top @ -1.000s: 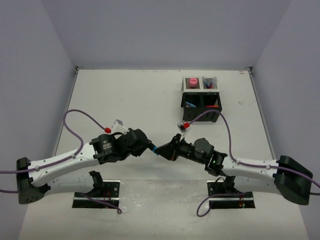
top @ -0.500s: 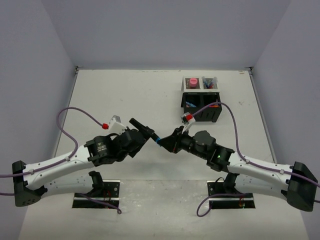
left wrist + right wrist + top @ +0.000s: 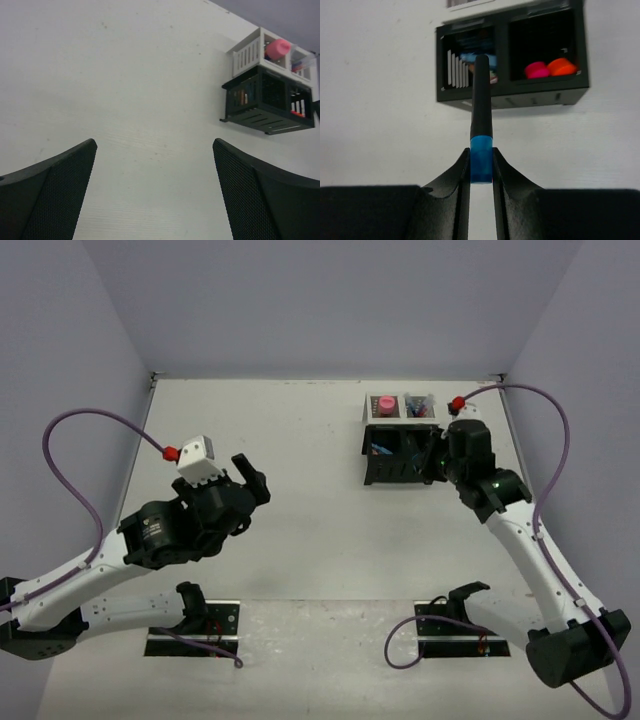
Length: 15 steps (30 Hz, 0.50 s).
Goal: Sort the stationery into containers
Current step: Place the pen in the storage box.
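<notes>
Readable text: none in any view
Organizer (image 3: pixel 255 117): no legible label
Pen (image 3: pixel 481 100): no legible marking

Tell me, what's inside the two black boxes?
In the right wrist view, the right-hand box holds a pink cap and an orange cap. The left-hand box shows something blue; the pen in the right fingers hides its middle.

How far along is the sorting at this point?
Mostly done: the organizer already holds pink and orange highlighters and a pink glue stick. In hand: the right claw grips a blue-banded black pen, aimed at the dark compartments. The left claw is open and empty. Left: drop that pen; no loose stationery shows on the table.
</notes>
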### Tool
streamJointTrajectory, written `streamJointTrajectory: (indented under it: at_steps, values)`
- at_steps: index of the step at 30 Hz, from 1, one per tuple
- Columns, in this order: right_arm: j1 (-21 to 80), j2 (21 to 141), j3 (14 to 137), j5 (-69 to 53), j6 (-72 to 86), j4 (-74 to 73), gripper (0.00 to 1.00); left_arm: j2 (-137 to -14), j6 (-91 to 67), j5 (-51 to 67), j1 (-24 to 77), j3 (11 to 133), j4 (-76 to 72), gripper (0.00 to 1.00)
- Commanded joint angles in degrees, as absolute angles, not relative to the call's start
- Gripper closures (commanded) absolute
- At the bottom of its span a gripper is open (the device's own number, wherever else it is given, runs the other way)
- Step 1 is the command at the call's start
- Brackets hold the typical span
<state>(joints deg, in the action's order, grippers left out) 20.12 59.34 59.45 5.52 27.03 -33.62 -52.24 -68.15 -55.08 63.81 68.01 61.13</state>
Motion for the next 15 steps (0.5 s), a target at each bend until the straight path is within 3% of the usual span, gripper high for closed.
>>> streamJointTrajectory:
  at_steps: [1, 7, 15]
  values:
    - [13.2, 66.0, 68.3, 5.4, 18.3, -43.0, 1.0, -49.7, -56.0, -63.2, 63.6, 64.8, 65.6, 0.0]
    - [8.6, 79.3, 78.6, 2.7, 14.1, -49.2, 1.0, -47.8, -58.3, -65.6, 63.6, 58.0, 65.9, 0.0]
    - [8.5, 89.5, 88.6, -2.1, 10.5, -55.6, 1.0, -48.2, -56.9, -63.3, 63.6, 58.1, 65.1, 0.0]
